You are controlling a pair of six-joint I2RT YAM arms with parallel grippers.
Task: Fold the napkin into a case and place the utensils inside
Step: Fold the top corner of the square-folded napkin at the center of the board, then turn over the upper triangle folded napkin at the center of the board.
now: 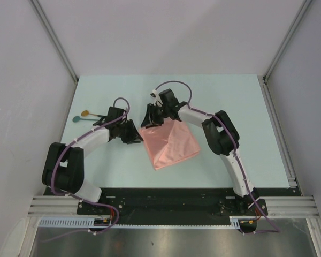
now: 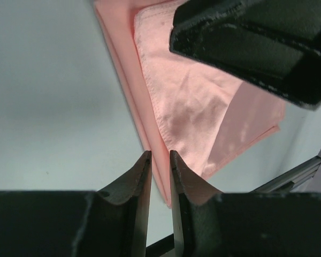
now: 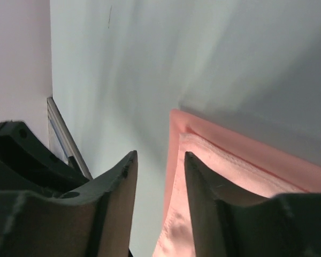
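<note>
Overhead alone shows spoons [image 1: 86,113]; wrist views show left gripper [image 2: 159,156], right gripper [image 3: 159,158] parted at napkin [image 2: 187,107] edge.

Overhead view down onto table [image 1: 230,107], wrist views close, sharing napkin [image 1: 171,142]

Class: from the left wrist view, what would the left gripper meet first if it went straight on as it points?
Probably the napkin, whose folded edge lies at the tips of the left gripper; how high it hovers is unclear.
</note>
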